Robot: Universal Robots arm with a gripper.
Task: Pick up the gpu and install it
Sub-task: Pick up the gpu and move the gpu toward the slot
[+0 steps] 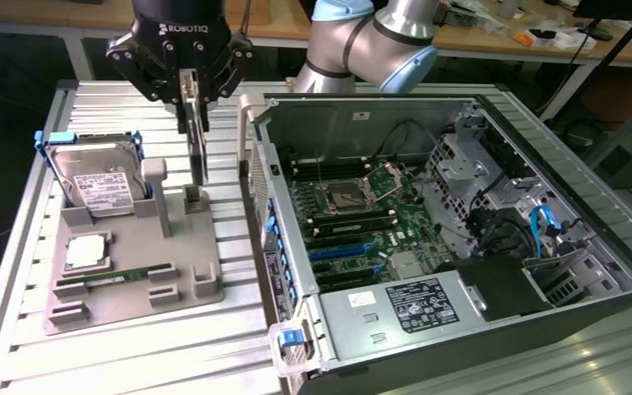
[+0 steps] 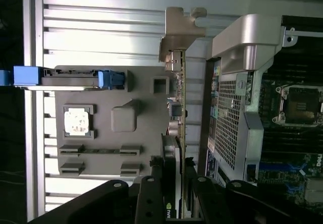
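exterior light: bright, even, from overhead; counter (image 1: 129,354) slats pale with a mild sheen
shadows: soft and short beside the grey fixture (image 1: 178,251); case (image 1: 371,123) interior dimmer
wrist glare: slats behind the gpu (image 2: 177,108) washed near white; beyond the counter edge, black

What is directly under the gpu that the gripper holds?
Under the gpu stands a small slotted post of the gray holder tray. Whether the card's lower edge sits in that slot is hidden by the post.

The gpu (image 1: 197,152) in my gripper (image 1: 190,99) hangs just over the grey holder's posts (image 1: 157,193); close beside it rises the case wall (image 1: 253,156), with the case open on top.
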